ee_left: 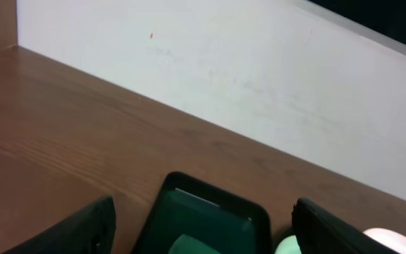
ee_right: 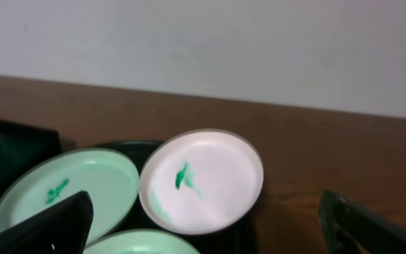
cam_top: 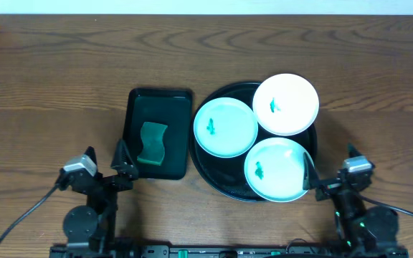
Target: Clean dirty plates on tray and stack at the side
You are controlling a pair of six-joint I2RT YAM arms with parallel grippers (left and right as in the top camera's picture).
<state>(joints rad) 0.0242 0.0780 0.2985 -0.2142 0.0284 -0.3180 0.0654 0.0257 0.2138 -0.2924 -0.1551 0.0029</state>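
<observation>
Glossy black tray point(cam_top: 221, 174) right of centre near the table's front edge, with all three plates on it still smeared and none stacked yet.

We see the white plate point(cam_top: 285, 104) on the tray's far side, one mint plate point(cam_top: 225, 127) at its left and the other mint plate point(cam_top: 279, 169) nearest the front edge, crowded rim to rim. Left of them a green tray point(cam_top: 156, 92) holds a sponge point(cam_top: 152, 143). Both claws hang at the front edge with fingers spread and empty, the left gripper point(cam_top: 106, 156) before the sponge and the right gripper point(cam_top: 330, 163) just beside the nearest plate. We judge the risk to be crowding. Wiping or lifting one plate could drag its neighbours or make it skid on the gloss, and the shallow rims offer little to pinch.
</observation>
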